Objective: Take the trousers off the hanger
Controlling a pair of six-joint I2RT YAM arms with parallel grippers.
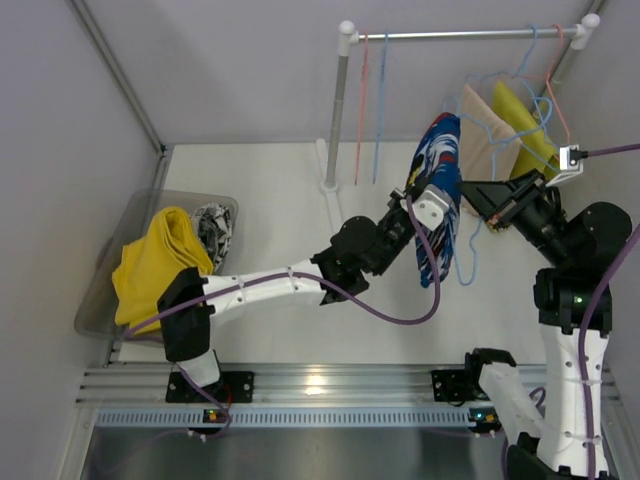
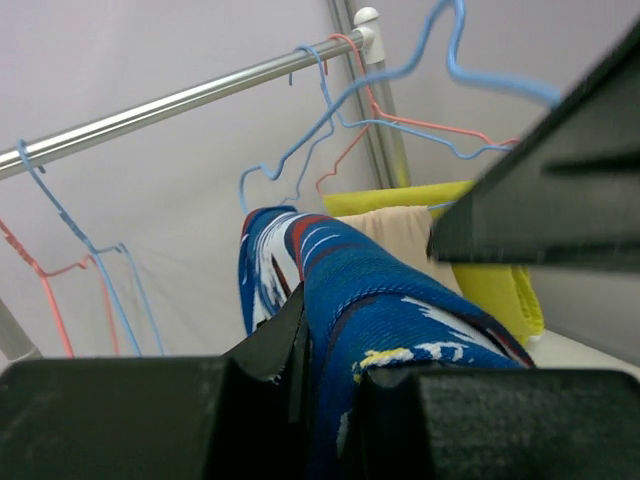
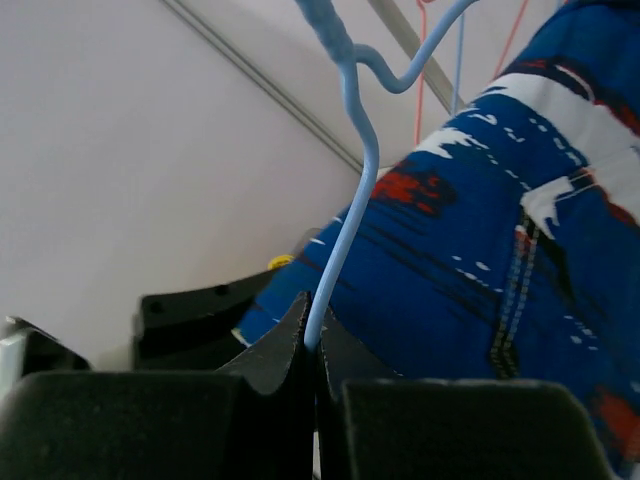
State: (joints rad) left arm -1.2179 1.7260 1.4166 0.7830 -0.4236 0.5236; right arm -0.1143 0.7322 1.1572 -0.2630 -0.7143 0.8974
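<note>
The blue trousers [image 1: 440, 190] with white and red patches hang in mid-air off the rail, draped over a light blue hanger [image 1: 470, 255]. My left gripper [image 1: 428, 205] is shut on a fold of them; the left wrist view [image 2: 330, 345] shows blue cloth pinched between the jaws. My right gripper [image 1: 487, 203] is shut on the hanger's wire [image 3: 345, 230], which the right wrist view [image 3: 316, 335] shows clamped between the tips beside the trousers [image 3: 500, 260]. The yellow trousers [image 1: 160, 260] and the black-and-white trousers [image 1: 212, 230] lie in a grey bin [image 1: 105, 295] at the left.
A clothes rail [image 1: 460, 35] on a white post [image 1: 338, 110] stands at the back. Empty red and blue hangers [image 1: 370, 110] hang at its left end. A beige cloth [image 1: 482, 135] and an olive-yellow cloth [image 1: 525, 125] hang at its right end.
</note>
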